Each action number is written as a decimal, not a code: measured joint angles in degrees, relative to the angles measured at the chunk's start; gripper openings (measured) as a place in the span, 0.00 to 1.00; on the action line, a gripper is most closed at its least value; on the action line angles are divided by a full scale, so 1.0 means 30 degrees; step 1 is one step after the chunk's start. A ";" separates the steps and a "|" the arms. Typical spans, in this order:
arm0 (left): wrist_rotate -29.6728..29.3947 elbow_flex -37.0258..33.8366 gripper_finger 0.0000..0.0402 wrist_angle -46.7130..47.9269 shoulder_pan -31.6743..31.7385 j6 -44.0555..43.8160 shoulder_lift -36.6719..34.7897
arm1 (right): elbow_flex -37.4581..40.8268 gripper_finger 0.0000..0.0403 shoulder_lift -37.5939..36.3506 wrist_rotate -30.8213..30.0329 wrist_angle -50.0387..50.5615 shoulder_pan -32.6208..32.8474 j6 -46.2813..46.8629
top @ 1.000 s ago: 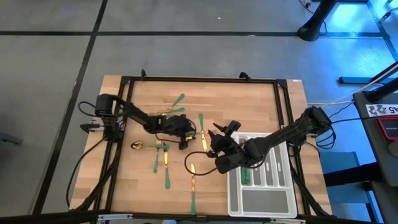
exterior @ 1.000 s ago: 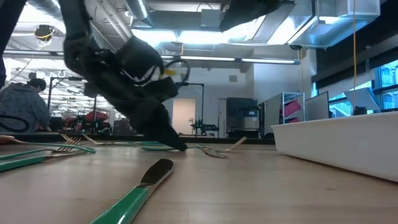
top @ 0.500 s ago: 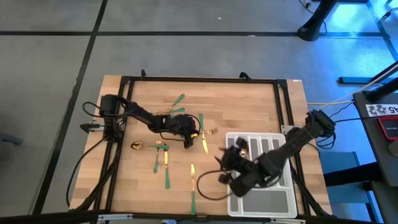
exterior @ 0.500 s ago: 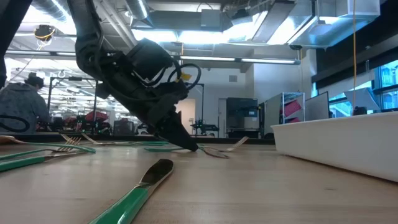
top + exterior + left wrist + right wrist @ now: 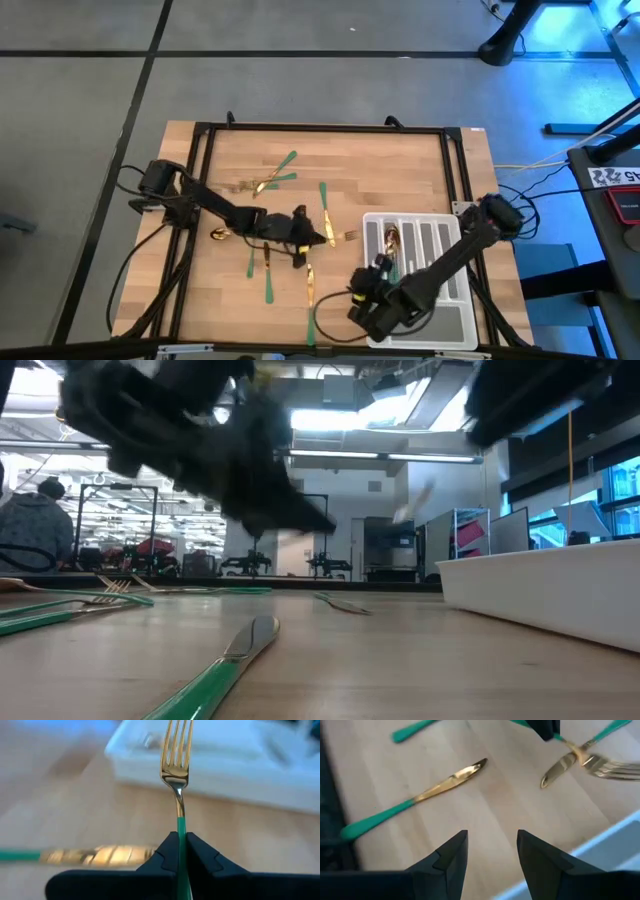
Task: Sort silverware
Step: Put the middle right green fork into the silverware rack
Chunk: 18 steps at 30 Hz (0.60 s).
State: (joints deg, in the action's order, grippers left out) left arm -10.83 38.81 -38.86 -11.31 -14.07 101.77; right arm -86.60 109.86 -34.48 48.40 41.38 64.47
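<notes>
We saw the left gripper (image 5: pixel 179 851) clamped on a green-handled fork (image 5: pixel 176 765) near the grey tray (image 5: pixel 455 322); the right gripper (image 5: pixel 490 851), spread and empty, hovered over a knife (image 5: pixel 415 797).

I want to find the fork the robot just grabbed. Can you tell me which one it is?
Start at the pale grey tray on the table's right side. Just to its left, the left gripper is shut on a fork, pinching its green handle. Its gold prongs point toward the tray, and it is the only piece held; the others lie on the wood or in the tray.
</notes>
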 joint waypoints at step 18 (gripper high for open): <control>-0.0796 0.0015 0.01 -1.1676 -0.1580 0.6203 -0.1106 | -0.0765 0.43 0.0714 -1.4182 -0.0700 0.0414 0.2405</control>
State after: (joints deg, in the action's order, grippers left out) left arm -13.22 38.85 -73.89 -16.05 4.54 98.45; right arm -88.90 112.01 -77.02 46.30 42.62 71.68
